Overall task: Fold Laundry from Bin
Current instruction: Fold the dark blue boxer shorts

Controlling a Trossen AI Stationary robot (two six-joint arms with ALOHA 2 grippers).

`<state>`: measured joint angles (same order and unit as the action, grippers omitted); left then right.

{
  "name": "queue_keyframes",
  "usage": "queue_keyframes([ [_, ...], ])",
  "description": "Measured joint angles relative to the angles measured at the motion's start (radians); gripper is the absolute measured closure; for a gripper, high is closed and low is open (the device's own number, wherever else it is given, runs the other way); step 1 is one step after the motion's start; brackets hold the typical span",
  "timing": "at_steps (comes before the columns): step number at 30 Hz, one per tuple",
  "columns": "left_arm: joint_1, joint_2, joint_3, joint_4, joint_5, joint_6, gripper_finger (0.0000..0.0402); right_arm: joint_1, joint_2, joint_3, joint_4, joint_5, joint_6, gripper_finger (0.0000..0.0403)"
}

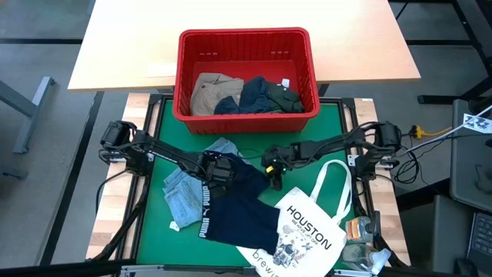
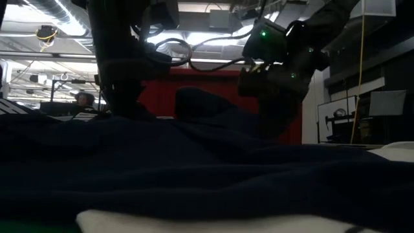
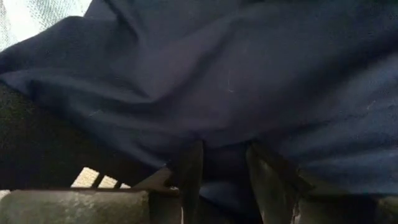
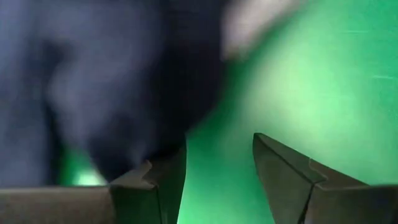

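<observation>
A navy garment [image 1: 242, 204] with white lettering lies spread on the green mat [image 1: 323, 131], partly over a light blue denim garment [image 1: 183, 196]. My left gripper [image 1: 219, 171] points down at the navy garment's far left part and is part open over it. My right gripper [image 1: 274, 178] stands open just above the mat beside the garment's far right edge. In the right wrist view its fingers [image 4: 161, 180] have bare mat between them and the navy cloth [image 4: 93, 81] off to one side. The red bin [image 1: 246, 38] at the far side holds khaki, navy and dark green garments. My left gripper holds its two fingers apart at the navy garment [image 3: 227, 155], near the garment's far left edge. The fingers come steeply from above. The garment lies slack on the mat.
A white tote bag [image 1: 307, 231] printed "HOUSTON" lies at the near right, its handles [image 1: 334, 181] reaching toward my right arm. The bin stands over the mat's far edge. Bare green mat shows at the right [image 1: 327, 146] and the near left [image 1: 154, 238].
</observation>
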<state>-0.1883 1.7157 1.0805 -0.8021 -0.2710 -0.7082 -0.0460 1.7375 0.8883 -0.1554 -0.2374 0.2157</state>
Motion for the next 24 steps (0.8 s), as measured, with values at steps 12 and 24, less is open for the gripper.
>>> queue_keyframes([
  [12, 0.000, 0.000, 0.000, 0.006, 0.000, 0.002, 0.0278, 0.001, -0.110, 0.000, 0.102, -0.191, 0.119, 0.0217],
  [24, 0.000, 0.000, 0.000, 0.008, 0.000, 0.003, 0.0278, 0.090, -0.104, 0.002, 0.147, -0.113, 0.118, 0.0217],
])
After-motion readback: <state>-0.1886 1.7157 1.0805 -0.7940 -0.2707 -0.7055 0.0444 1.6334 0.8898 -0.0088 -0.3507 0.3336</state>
